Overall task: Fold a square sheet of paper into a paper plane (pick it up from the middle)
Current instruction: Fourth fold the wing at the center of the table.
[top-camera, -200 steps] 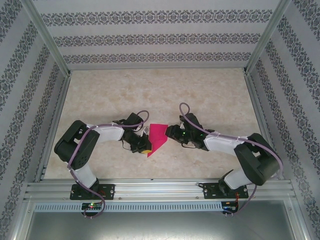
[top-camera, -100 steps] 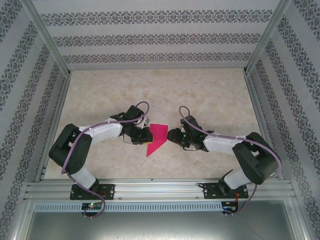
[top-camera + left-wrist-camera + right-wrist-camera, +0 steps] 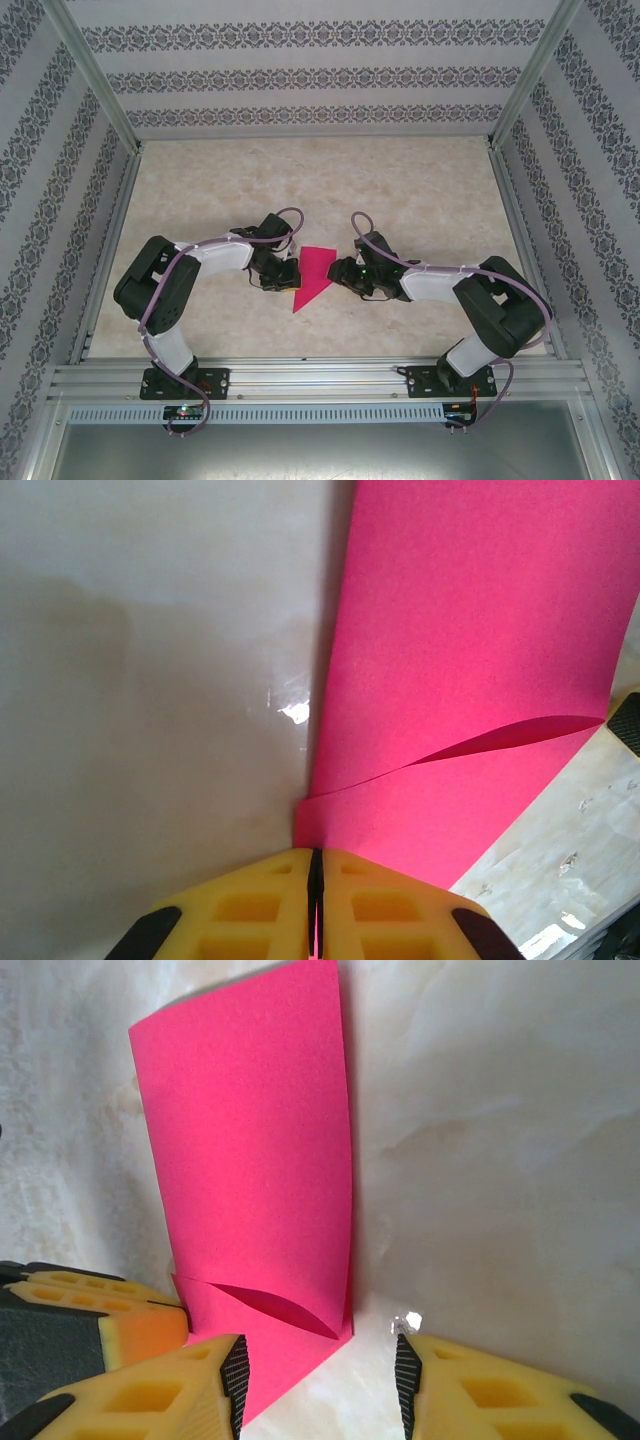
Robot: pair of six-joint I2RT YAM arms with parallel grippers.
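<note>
- Two grippers meet at the folded magenta sheet of paper (image 3: 315,275), which lies on the marbled table (image 3: 400,190) midway between the arms.
- Left gripper (image 3: 283,278): the wrist view shows its yellow fingers pressed together (image 3: 315,855), pressing on the sheet near its left edge.
- Right gripper (image 3: 340,272): its jaws stand apart (image 3: 320,1370) and hold nothing. One fingertip sits over the sheet's (image 3: 250,1160) lower corner, the other over bare table.
- Sheet condition: one curved flap is lifted along the lower end, and the rest lies flat.
</note>
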